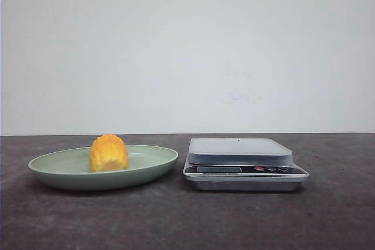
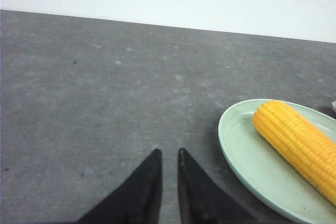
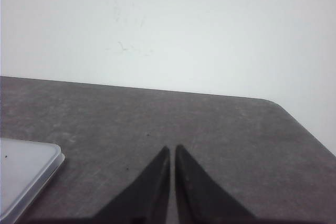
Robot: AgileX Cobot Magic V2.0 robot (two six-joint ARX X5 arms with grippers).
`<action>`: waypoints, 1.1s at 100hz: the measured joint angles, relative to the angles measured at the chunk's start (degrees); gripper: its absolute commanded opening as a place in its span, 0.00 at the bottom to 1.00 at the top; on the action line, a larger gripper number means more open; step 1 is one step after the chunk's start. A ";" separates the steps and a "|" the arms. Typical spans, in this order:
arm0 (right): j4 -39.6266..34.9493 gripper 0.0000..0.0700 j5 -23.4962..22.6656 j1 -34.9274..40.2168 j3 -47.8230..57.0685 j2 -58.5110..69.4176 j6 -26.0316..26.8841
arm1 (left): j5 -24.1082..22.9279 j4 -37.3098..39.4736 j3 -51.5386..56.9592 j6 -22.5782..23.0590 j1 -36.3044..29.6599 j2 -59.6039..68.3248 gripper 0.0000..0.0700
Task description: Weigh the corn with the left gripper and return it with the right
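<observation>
Two pairs of black fingers hang over the dark tabletop [image 1: 176,221], holding nothing: the left gripper [image 2: 168,153] leaves a narrow slit between its tips, the right gripper [image 3: 172,149] is nearly pressed together. The corn [image 1: 108,153], yellow-orange with ribbed kernel rows, lies in the green plate [image 1: 64,171], beside the kitchen scale [image 1: 246,171].
</observation>
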 measured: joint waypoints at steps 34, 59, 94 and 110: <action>0.02 0.02 0.00 0.00 0.00 0.00 0.00 | 0.00 0.00 0.00 0.00 0.00 0.00 0.02; 0.02 0.02 -0.09 0.00 0.00 0.00 1.57 | 0.00 0.00 0.00 -0.04 -0.02 0.00 0.02; -0.33 0.01 -0.09 0.00 0.00 0.00 15.19 | 0.00 2.08 0.00 -3.58 -0.02 0.00 0.02; -5.31 0.00 -2.03 0.00 1.07 0.04 19.41 | 0.39 3.13 0.13 -8.04 -0.04 0.00 0.02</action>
